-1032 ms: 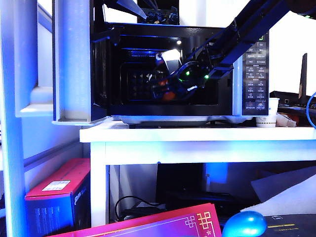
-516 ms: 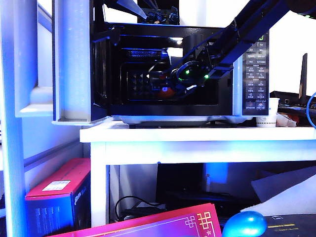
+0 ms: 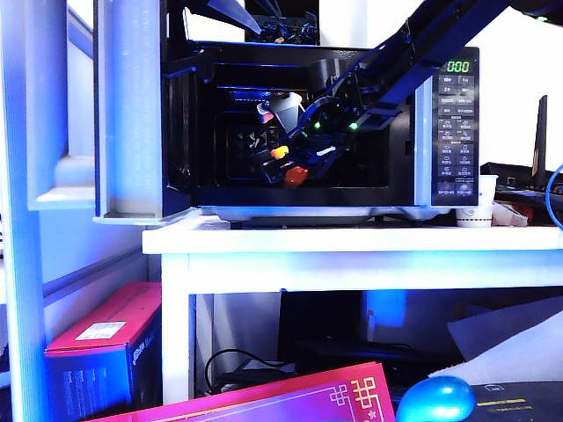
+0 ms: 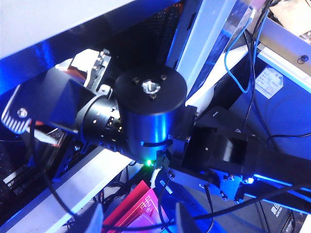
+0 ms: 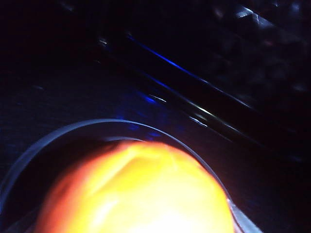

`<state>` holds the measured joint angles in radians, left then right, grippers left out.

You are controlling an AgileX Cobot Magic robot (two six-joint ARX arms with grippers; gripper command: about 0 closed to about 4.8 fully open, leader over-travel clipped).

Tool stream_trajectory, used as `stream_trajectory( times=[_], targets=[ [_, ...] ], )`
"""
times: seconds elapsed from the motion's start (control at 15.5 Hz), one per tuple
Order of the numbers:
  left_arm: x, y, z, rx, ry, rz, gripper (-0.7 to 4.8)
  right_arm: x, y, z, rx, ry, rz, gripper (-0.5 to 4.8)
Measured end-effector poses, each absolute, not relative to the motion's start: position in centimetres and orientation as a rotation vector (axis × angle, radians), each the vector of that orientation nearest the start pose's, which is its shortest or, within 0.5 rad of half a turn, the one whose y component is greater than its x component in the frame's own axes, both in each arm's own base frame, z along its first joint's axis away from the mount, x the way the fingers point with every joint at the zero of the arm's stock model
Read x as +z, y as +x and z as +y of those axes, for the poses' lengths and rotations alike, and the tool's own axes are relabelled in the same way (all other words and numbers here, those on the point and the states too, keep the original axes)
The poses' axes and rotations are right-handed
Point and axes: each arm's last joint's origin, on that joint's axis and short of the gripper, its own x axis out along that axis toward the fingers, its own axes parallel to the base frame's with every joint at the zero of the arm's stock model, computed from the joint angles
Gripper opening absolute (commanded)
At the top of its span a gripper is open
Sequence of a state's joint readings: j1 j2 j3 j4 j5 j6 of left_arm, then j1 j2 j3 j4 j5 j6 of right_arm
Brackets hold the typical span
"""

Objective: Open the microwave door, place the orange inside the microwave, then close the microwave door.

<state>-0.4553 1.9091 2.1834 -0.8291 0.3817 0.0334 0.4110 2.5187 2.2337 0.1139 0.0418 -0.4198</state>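
Right wrist view shows the orange (image 5: 136, 191) in its lower middle, blurred and very close, lying on a round glass turntable (image 5: 29, 150) whose rim curves around it; the right gripper's fingers do not show in this view. From the exterior view I find the right gripper (image 3: 286, 163) inside the cavity of the microwave (image 3: 352, 132), its arm coming in from the upper right across the button panel (image 3: 457, 132). Orange-coloured patches show at its tip, and I cannot separate the fingers from the fruit there. The recording puts the right fingers at their widest spread; whether they bear on the orange I cannot tell, so I record them as spread apart.

Left wrist view shows mostly a dark arm joint housing (image 4: 150, 116) with a green light beneath it. The left gripper's fingers are visible at the bottom edge of this view, and they are parted.

The microwave door (image 3: 132, 105) stands swung fully out to the left, pale inner face toward the camera. The display (image 3: 457, 67) reads green zeros. The microwave sits on a white table (image 3: 352, 242). A paper cup (image 3: 475, 211) stands just beside its right edge. Below are a red box (image 3: 106, 352) and a shiny blue egg-shaped object (image 3: 435, 397).
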Motion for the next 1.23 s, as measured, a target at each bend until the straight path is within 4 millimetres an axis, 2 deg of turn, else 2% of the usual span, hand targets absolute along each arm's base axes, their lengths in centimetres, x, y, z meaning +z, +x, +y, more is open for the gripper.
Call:
stream_trajectory(
  times=[0.32,0.71,0.84,1.03,1.23],
  targets=[
    [42.7,36.1,-18.9,-0.824,0.052,0.558,2.06,23.5,53.1,22.8,0.31,-0.44,0.137,4.79],
    [42.7,36.1,-18.9,-0.824,0.052,0.559,2.06,23.4,52.9,23.6,0.371,-0.353,0.117,4.79],
    [42.7,36.1,-18.9,-0.824,0.052,0.559,2.06,24.1,52.5,23.4,0.381,-0.351,0.153,4.79],
    [42.7,36.1,-18.9,-0.824,0.052,0.559,2.06,27.2,51.1,22.8,0.391,-0.354,0.216,4.79],
    [42.7,36.1,-18.9,-0.824,0.052,0.559,2.06,26.6,51.4,23.0,0.397,-0.291,0.193,4.79]
  ],
)
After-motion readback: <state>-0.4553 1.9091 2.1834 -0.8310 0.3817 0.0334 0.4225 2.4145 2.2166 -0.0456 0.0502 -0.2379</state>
